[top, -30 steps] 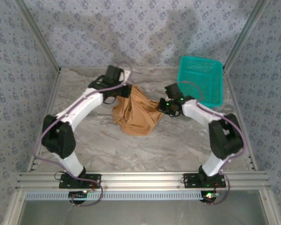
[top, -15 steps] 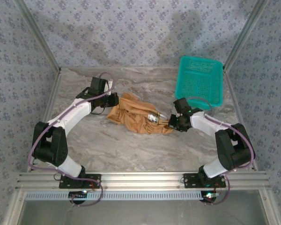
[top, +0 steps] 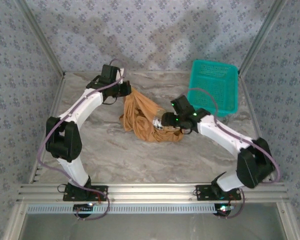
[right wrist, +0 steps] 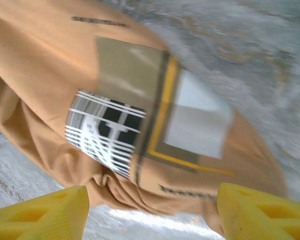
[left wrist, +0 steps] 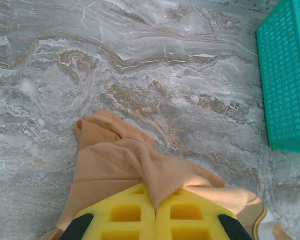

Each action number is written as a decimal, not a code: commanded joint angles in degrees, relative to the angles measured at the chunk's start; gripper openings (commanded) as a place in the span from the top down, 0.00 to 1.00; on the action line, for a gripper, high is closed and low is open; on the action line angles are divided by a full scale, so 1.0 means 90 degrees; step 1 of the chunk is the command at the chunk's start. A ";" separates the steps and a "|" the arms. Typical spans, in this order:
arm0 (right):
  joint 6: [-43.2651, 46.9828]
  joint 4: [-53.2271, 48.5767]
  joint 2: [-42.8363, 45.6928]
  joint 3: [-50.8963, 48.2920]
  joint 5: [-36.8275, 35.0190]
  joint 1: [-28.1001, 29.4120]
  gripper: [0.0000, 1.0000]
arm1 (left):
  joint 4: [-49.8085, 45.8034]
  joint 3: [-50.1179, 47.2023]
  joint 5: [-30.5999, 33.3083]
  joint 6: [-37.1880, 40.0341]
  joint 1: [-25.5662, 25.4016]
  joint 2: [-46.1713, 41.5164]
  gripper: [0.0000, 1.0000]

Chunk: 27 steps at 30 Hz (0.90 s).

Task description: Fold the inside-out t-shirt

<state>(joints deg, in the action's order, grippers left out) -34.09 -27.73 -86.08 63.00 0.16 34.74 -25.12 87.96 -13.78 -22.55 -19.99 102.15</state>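
Counted: 1 t-shirt, at both pincers. 2 pincers: left gripper, right gripper. 1 teal basket, beyond right gripper. 1 table.

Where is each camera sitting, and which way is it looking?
Top external: high behind the arms, looking down at table, t-shirt and basket; both arms show.
Left wrist: on the left arm, looking down past the left gripper pinching the t-shirt.
Right wrist: on the right arm, close over the label; open right gripper at bottom.
Shared: all see the t-shirt.

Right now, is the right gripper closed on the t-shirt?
No, the right gripper is open, yellow fingers wide apart, the t-shirt lying ahead of them.
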 commanded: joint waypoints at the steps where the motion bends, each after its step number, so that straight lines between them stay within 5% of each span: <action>1: 0.0603 0.0122 -0.1032 0.0639 0.0152 0.0151 0.29 | -0.0378 0.0160 -0.0187 -0.0093 0.0052 0.0057 1.00; 6: 0.1035 -0.0461 -0.2300 0.1829 -0.0398 0.0163 0.33 | -0.0373 -0.0058 -0.0230 -0.0093 0.0172 -0.0104 1.00; 10: 0.1216 -0.0698 -0.2389 0.2363 -0.0402 0.0001 0.86 | -0.0455 -0.0120 -0.0380 -0.0078 0.0361 -0.0247 1.00; 12: 0.1245 -0.0928 -0.2110 0.2521 -0.0331 -0.0068 1.00 | -0.0502 -0.0126 -0.0451 -0.0063 0.0473 -0.0361 1.00; 18: 0.1194 -0.1467 -0.0944 0.2657 0.0291 -0.0182 1.00 | -0.0740 -0.0067 -0.0726 -0.0112 0.0832 -0.0889 1.00; 27: 0.0077 -0.0988 0.1186 0.2384 0.3322 -0.1004 1.00 | -0.1153 0.0230 -0.0962 -0.0044 0.1200 -0.2411 1.00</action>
<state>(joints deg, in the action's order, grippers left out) -28.38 -38.09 -79.46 85.27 18.44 28.77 -34.41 87.53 -22.11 -23.07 -10.07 85.80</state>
